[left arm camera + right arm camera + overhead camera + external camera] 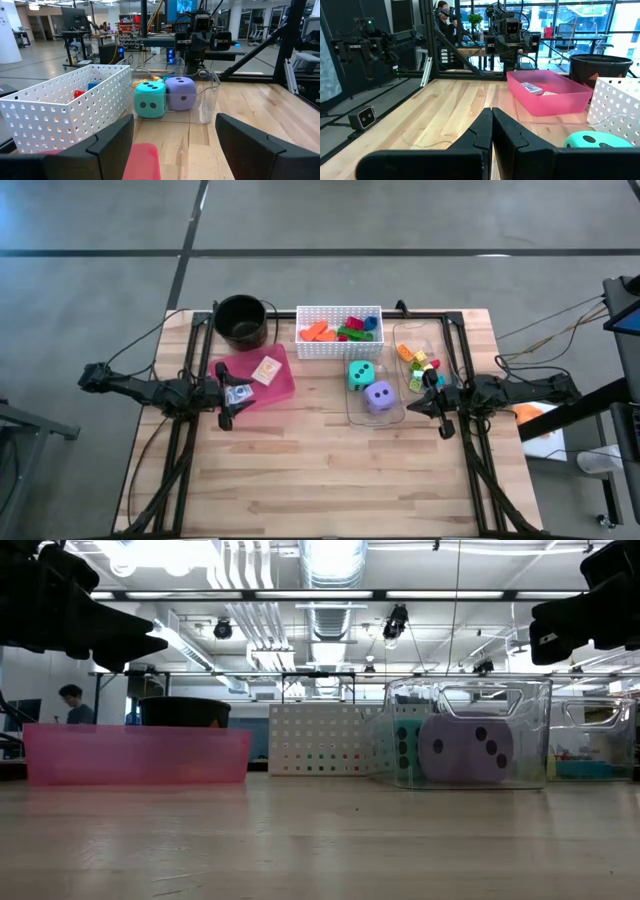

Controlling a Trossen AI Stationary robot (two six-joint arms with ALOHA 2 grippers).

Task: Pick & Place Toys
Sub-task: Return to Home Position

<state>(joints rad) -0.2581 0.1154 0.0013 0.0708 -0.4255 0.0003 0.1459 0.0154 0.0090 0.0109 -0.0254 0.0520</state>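
The light wooden plank table (330, 470) carries everything, with a dark arm reaching in from each side. The left gripper (238, 395) hangs above the left edge of the flat pink plastic tray (285, 385), clear of it, its fingers (110, 142) spread wide and holding nothing. The right gripper (415, 406) hangs on the right side of the table, near the near end of the right clear plastic bin (403, 340), its fingers (512, 132) pressed together and empty. The white perforated plastic basket (339, 348) stands at the far middle, and a round black pot (241, 321) stands to its left, beyond the tray. A second clear plastic bin (352, 412), just left of the first one, holds the big teal die (361, 375) and, on its near right, the big purple die (379, 396), both with black dots. Small bright plastic blocks (345, 330) in red, green and orange lie in the basket, and more small blocks (420, 365) are heaped in the right bin. Two small cards (266, 369) lie in the pink tray.
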